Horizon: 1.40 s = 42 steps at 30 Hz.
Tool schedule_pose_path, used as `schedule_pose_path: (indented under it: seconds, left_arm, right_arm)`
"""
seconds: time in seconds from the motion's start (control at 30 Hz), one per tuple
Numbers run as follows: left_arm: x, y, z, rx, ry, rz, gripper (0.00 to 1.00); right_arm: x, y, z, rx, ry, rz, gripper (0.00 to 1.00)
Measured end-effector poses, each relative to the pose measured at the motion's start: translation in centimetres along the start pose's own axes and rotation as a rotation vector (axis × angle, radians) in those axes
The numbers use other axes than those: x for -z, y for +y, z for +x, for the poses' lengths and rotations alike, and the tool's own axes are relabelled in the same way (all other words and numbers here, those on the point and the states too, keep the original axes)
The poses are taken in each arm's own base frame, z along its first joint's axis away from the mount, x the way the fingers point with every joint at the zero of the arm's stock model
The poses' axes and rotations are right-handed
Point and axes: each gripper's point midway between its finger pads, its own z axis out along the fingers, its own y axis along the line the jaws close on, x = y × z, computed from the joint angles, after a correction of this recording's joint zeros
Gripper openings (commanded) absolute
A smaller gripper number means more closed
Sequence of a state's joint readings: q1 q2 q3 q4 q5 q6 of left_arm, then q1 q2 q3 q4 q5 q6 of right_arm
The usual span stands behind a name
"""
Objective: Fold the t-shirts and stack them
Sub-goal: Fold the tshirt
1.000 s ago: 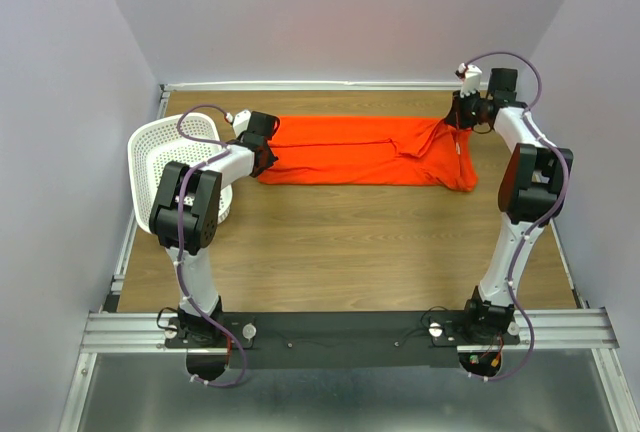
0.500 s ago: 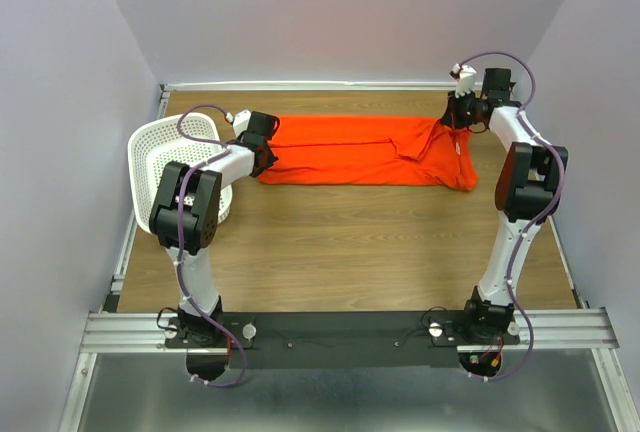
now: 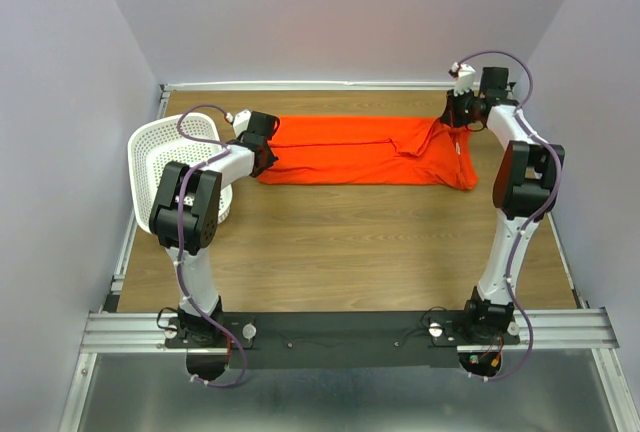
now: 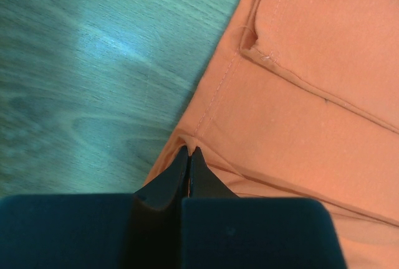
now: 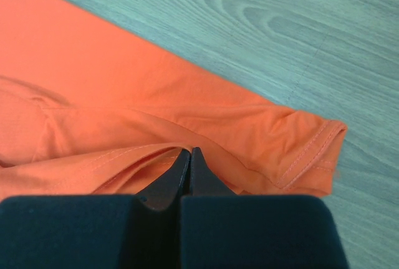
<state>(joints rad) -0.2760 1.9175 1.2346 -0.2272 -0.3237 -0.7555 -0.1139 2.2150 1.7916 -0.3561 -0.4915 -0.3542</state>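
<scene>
One bright orange-red t-shirt [image 3: 365, 150] lies in a long flat band across the back of the wooden table. My left gripper [image 3: 266, 154] is at its left end. In the left wrist view that gripper [image 4: 189, 151] is shut, with a hemmed edge of the t-shirt [image 4: 312, 63] pinched at its tips. My right gripper [image 3: 457, 118] is at the shirt's far right corner. In the right wrist view the right gripper [image 5: 190, 152] is shut on a fold of the t-shirt [image 5: 124, 82], and a stitched sleeve hem lies to its right.
A white perforated basket [image 3: 160, 152] stands tipped at the left edge, close behind the left arm's elbow. Bare wooden table [image 3: 350, 242] stretches between the shirt and the arm bases. Walls close in at the back and on both sides.
The right gripper has moved a little to the left with the shirt's corner. The left arm and the rest of the shirt have stayed put.
</scene>
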Motion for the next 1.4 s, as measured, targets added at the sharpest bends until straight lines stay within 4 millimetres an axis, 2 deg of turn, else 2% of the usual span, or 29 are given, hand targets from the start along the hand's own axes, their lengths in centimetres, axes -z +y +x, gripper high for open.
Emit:
schedule_pose_path:
  seconds: [0.5, 0.7, 0.77, 0.8, 0.87, 0.9, 0.93, 1.0, 1.2, 1.3, 1.4]
  left_arm:
    - [0.0, 0.0, 0.0, 0.000, 0.000, 0.000, 0.00]
    - [0.0, 0.0, 0.0, 0.000, 0.000, 0.000, 0.00]
    - [0.0, 0.0, 0.0, 0.000, 0.000, 0.000, 0.00]
    - [0.0, 0.0, 0.0, 0.000, 0.000, 0.000, 0.00]
    - [0.0, 0.0, 0.0, 0.000, 0.000, 0.000, 0.00]
    - [0.0, 0.0, 0.0, 0.000, 0.000, 0.000, 0.00]
    - [0.0, 0.0, 0.0, 0.000, 0.000, 0.000, 0.00]
    - [0.0, 0.0, 0.0, 0.000, 0.001, 0.000, 0.00]
    - [0.0, 0.0, 0.0, -0.001, 0.001, 0.000, 0.00]
    - [0.0, 0.0, 0.0, -0.001, 0.000, 0.001, 0.00]
    - [0.0, -0.1, -0.1, -0.004, -0.001, 0.002, 0.00]
  right_arm:
    - [-0.7, 0.4, -1.1, 0.005, -0.010, 0.009, 0.04]
    - [-0.9, 0.1, -0.9, 0.001, -0.004, 0.019, 0.04]
    - [-1.1, 0.0, -0.9, 0.000, -0.004, 0.022, 0.11]
    - [-1.2, 0.0, -0.8, 0.000, -0.002, 0.022, 0.31]
    - [-1.3, -0.1, -0.7, 0.000, 0.004, 0.030, 0.46]
    - [-1.4, -0.2, -0.6, -0.006, 0.008, 0.041, 0.65]
    - [-1.4, -0.3, -0.6, -0.021, 0.011, 0.051, 0.68]
    - [-1.4, -1.0, -0.8, -0.041, 0.011, 0.090, 0.74]
    - [-1.0, -2.2, -1.9, -0.115, -0.015, 0.178, 0.75]
    - [-0.5, -1.7, -1.9, -0.152, -0.025, 0.172, 0.75]
    - [0.4, 0.2, -2.2, -0.175, -0.043, 0.110, 0.75]
